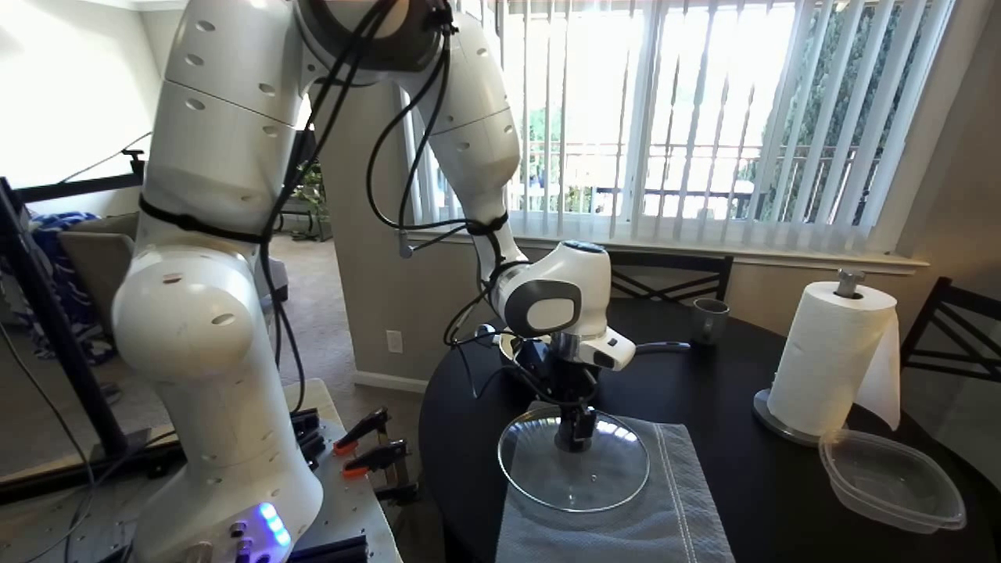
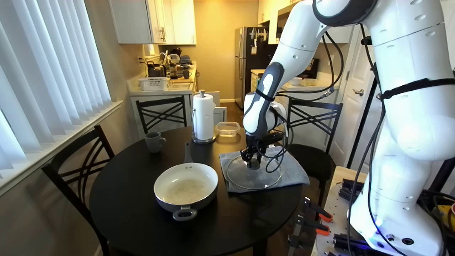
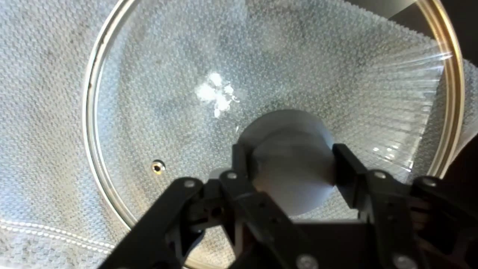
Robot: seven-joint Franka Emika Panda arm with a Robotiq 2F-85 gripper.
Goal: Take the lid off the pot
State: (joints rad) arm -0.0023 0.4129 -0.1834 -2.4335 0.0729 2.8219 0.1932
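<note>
Over the grey cloth (image 1: 610, 536), the black gripper (image 3: 289, 160) opens around the dark knob (image 3: 295, 175) of the round clear glass lid (image 1: 575, 477); setting-down seems done, with the release under way.

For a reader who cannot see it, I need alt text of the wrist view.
The claw opens around the dark grey knob of a metal-rimmed glass lid, seen from above. Under it lies a textured grey towel, with white stitching at lower left. Left of the knob, the lid has a small ringed hole.
</note>
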